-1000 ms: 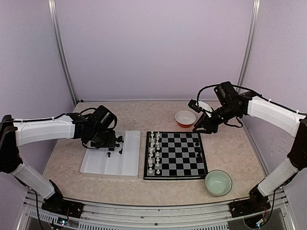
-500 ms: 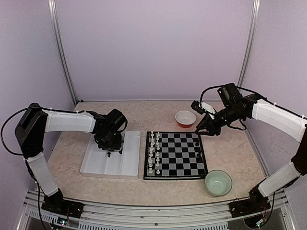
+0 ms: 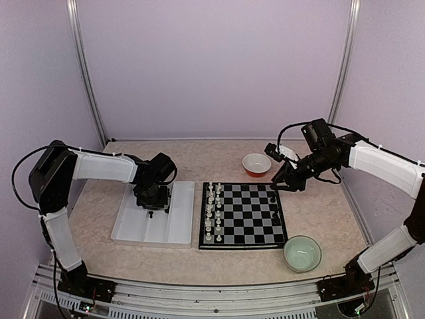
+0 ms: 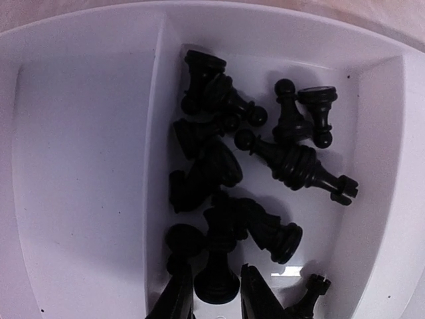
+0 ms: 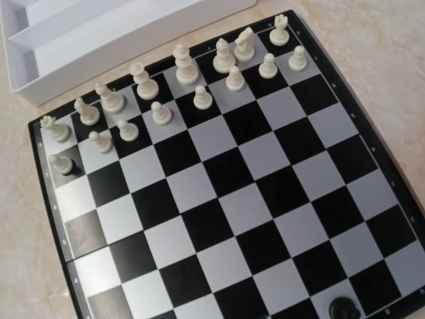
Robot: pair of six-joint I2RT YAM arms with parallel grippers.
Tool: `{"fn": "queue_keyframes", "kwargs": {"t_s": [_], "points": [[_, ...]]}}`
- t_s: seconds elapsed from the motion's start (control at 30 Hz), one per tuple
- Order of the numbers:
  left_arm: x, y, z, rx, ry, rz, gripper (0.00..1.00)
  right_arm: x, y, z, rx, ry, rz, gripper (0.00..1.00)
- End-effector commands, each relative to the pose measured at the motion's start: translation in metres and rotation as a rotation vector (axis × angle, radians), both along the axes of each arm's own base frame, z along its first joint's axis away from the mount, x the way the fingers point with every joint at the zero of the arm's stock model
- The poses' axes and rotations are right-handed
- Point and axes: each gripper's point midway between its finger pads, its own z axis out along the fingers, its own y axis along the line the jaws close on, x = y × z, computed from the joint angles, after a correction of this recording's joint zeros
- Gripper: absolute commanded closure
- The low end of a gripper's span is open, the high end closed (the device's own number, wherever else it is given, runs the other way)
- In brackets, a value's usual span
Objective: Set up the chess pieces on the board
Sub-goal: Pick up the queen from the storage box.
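Observation:
The board (image 3: 246,222) lies mid-table, and the right wrist view shows it too (image 5: 219,199). White chess pieces (image 3: 211,212) fill its two left columns (image 5: 186,70). Two black pieces (image 3: 274,214) stand at its right edge; one shows in the right wrist view (image 5: 343,308). Several black chess pieces (image 4: 285,159) lie heaped in one compartment of the white tray (image 4: 80,166). My left gripper (image 3: 151,201) is down in that tray (image 3: 133,229), its fingers (image 4: 216,296) closing around the base of one black piece (image 4: 219,259). My right gripper (image 3: 275,188) hovers over the board's far right corner; its fingers are visible.
A red bowl with a white inside (image 3: 256,164) stands behind the board's far right corner, close to my right gripper. A pale green bowl (image 3: 302,253) stands off the board's near right corner. The tray's edge (image 5: 99,40) lies just off the board's left side.
My left arm's elbow has risen and its gripper has shifted right and down into the tray's black pieces. My right gripper has stayed almost still over the board's far right corner.

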Motion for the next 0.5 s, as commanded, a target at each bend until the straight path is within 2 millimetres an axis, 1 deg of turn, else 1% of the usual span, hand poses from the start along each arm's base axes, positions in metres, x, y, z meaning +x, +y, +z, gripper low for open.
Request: {"fn": "queue_keyframes", "kwargs": {"t_s": [0.0, 0.13, 0.2, 0.27, 0.4, 0.47], "points": [[0.005, 0.0, -0.011, 0.001, 0.02, 0.005, 0.76, -0.004, 0.003, 0.006, 0.019, -0.016, 0.012, 0.7], [0.006, 0.002, -0.011, 0.01, 0.018, -0.001, 0.84, -0.004, 0.003, 0.006, 0.019, -0.016, 0.011, 0.7], [0.004, 0.0, -0.007, 0.004, 0.024, -0.015, 0.86, -0.003, 0.004, 0.008, 0.02, -0.014, 0.013, 0.7], [0.0, -0.003, 0.002, -0.001, 0.021, -0.038, 0.87, -0.002, 0.005, 0.01, 0.02, -0.01, 0.02, 0.71], [-0.01, -0.004, 0.035, -0.007, -0.021, -0.088, 0.87, 0.002, 0.01, 0.018, 0.028, -0.005, 0.035, 0.71], [-0.017, -0.004, 0.046, -0.021, -0.023, -0.111, 0.86, 0.004, 0.014, 0.019, 0.035, 0.003, 0.044, 0.71]]}}
